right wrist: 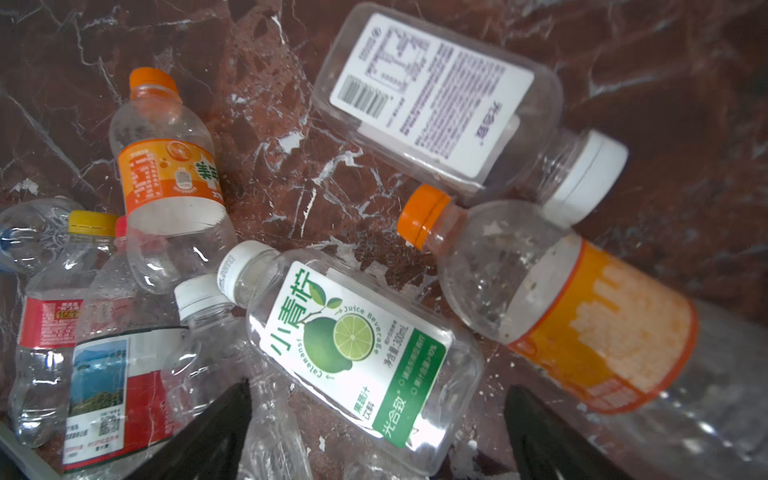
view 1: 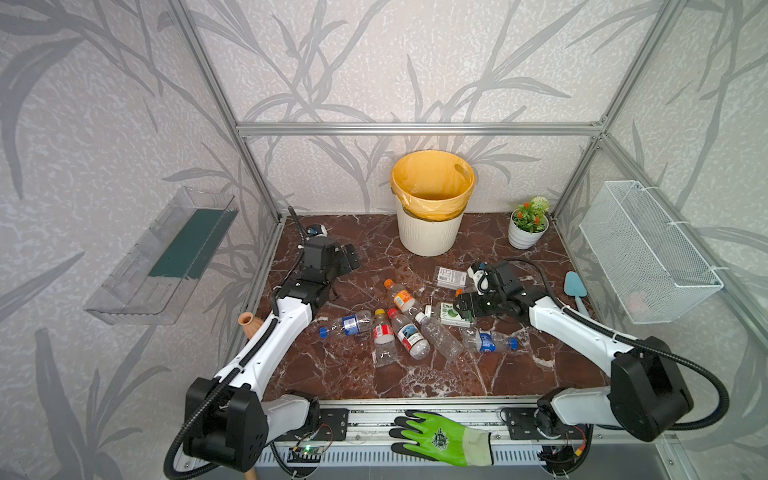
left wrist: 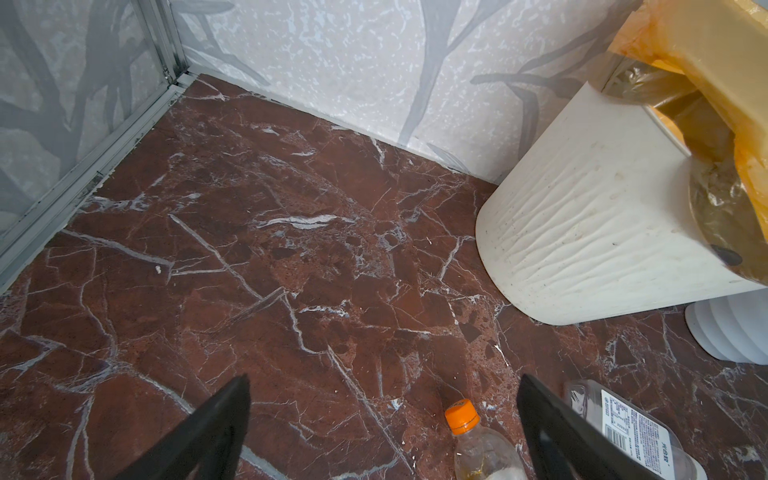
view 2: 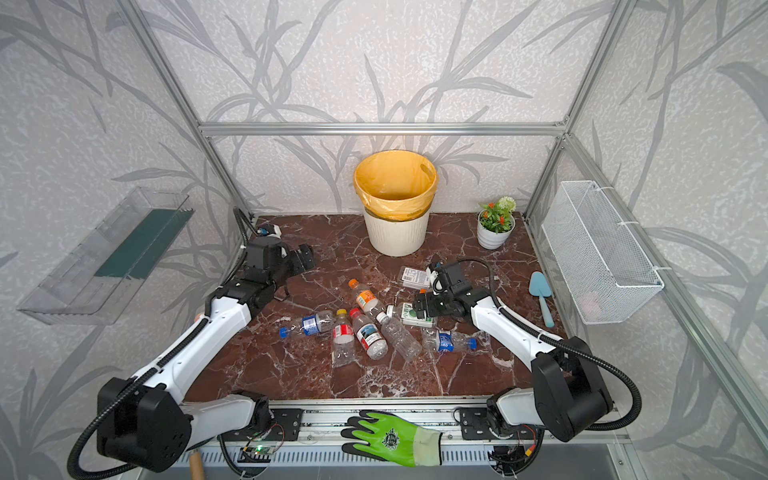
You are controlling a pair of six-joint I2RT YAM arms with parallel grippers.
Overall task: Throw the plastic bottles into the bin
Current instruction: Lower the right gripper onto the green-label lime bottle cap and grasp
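A: Left side first. What could go wrong?

B: The left gripper (view 1: 348,257) hangs spread and empty over bare table (view 1: 332,374), left of the bin (view 1: 428,235). The orange-capped bottle (left wrist: 478,440) lies on its side near it. A nudge from a finger would likely roll it away.

A: And the heap?

B: I count 9 bottles on the table, and none shows inside the bin. Going across from the blue-capped bottle (view 1: 347,325), the yellow-capped bottle (view 1: 383,332), red-capped bottle (view 1: 409,334) and clear white-capped bottle (view 1: 438,337) touch or overlap. Lifting 1 could drag a neighbour.

A: The bin?

B: It stands at the back, well apart from the heap and far taller. A bottle carried low could strike the rim or snag the yellow bag. The flowerpot (view 1: 524,239) near it could be knocked.

A: The right side?

B: The right gripper (right wrist: 378,386) is spread, pinching nothing, directly over the lime bottle (right wrist: 353,345). That bottle's flat, slick sides may twist or slip out. The big orange-label bottle (right wrist: 582,324) lies just beside 1 finger, so closing could catch 2.

A: Any writing?

B: The orange-capped bottle's label shows Chinese characters, cut off at the edge. The red labels carry print too small to read. The lime label reads "小青柠", "Juice Bever…", "Calamansi" and "300mL". The flat bottle (right wrist: 436,95) has a barcode and fine purple print I cannot read. The rightmost blue-label bottle (view 1: 492,341) is too small to make out.
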